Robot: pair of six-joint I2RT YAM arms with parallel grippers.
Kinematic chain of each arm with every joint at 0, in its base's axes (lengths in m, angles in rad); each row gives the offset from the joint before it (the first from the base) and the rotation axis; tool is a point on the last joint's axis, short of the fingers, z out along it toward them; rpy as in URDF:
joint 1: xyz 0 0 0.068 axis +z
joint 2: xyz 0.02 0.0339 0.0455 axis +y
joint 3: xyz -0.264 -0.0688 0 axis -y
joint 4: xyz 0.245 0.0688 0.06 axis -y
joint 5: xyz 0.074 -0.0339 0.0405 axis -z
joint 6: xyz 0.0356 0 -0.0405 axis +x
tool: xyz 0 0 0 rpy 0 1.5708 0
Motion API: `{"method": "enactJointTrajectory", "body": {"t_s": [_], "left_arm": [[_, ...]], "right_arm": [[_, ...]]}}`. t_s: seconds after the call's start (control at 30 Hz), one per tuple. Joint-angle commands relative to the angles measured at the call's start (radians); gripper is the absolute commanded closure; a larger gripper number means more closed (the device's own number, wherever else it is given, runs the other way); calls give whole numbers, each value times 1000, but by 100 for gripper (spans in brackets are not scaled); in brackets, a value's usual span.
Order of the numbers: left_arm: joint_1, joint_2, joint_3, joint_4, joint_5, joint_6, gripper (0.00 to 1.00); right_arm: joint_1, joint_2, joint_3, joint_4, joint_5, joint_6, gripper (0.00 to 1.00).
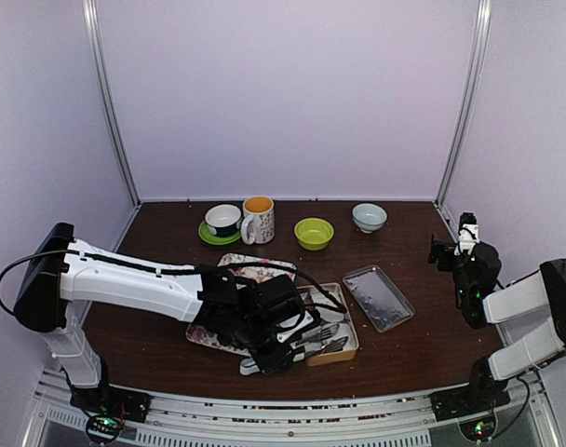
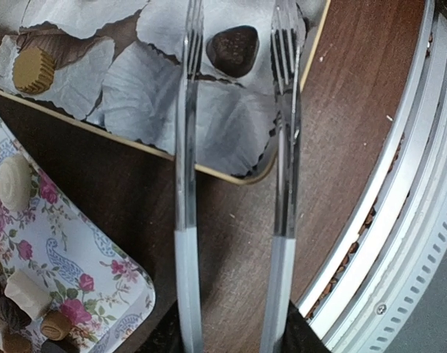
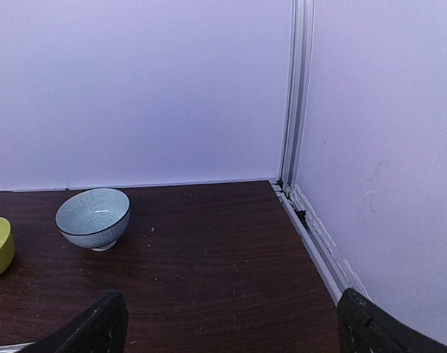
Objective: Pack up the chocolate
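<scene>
My left gripper holds the metal tongs, whose two arms stand apart. Their forked tips flank a dark brown chocolate lying in a white paper cup in the tan tin; I cannot tell if they touch it. A light brown chocolate sits in another cup. Cream and brown chocolates lie on the floral tray. In the top view the left gripper hangs just left of the tin. My right gripper is open and empty at the far right.
A silver tray lies right of the tin. At the back stand a cup on a green saucer, a mug, a green bowl and a pale blue bowl, the last also in the right wrist view. The table's near rail is close.
</scene>
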Motion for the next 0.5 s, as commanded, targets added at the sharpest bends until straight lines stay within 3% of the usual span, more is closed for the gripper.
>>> {"method": "enactJointTrajectory", "body": {"t_s": [0.0, 0.47], "left_arm": [[-3, -19, 17, 44, -34, -14, 61], [-2, -265, -129, 167, -167, -116, 57]], "right_arm": [[-7, 5, 16, 7, 15, 7, 0], [-7, 5, 16, 7, 15, 7, 0]]}}
